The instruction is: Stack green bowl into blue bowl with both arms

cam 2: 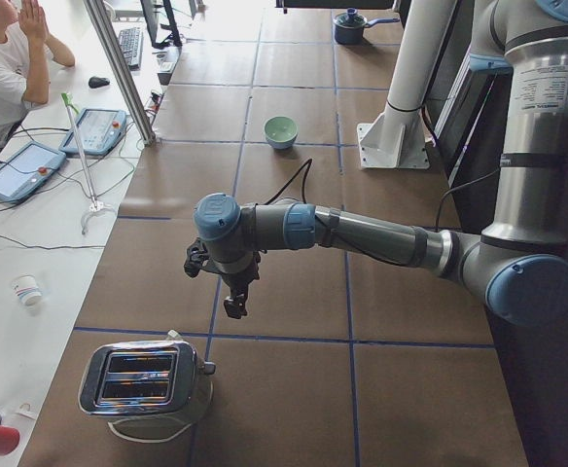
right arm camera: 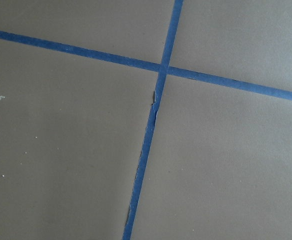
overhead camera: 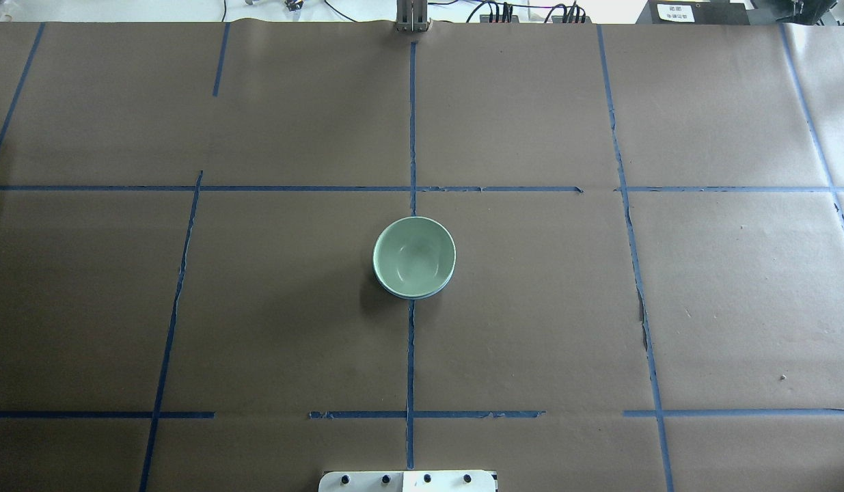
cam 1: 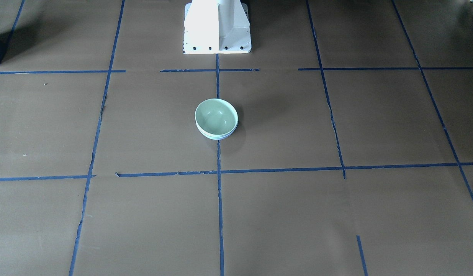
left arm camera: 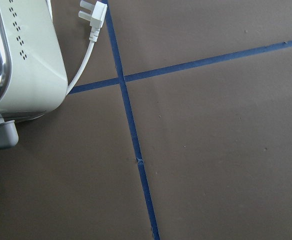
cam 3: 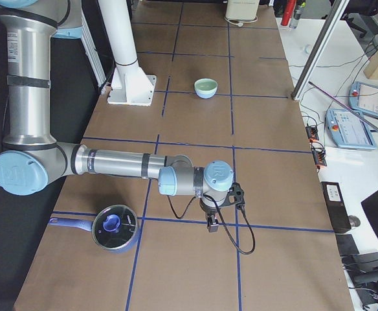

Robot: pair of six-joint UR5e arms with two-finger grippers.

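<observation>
The green bowl sits inside the blue bowl. Only a thin blue edge peeks out under the green rim. The two bowls stand upright in the middle of the brown worktop, right on a blue tape line. The white base of the robot is near them.

Both arms are well apart from the bowls. The left arm reaches out high over one end of the worktop. Its jaws point down, close to a shiny toaster. The toaster's white plug lies on the worktop beside it. The jaws hold nothing that I can see, but I cannot tell if they are released or clenched.

The right arm reaches out over the other end of the worktop. Its jaws point down too, near a pot with a blue knob on its lid. They are small in the side view, and I cannot tell how they are set.
</observation>
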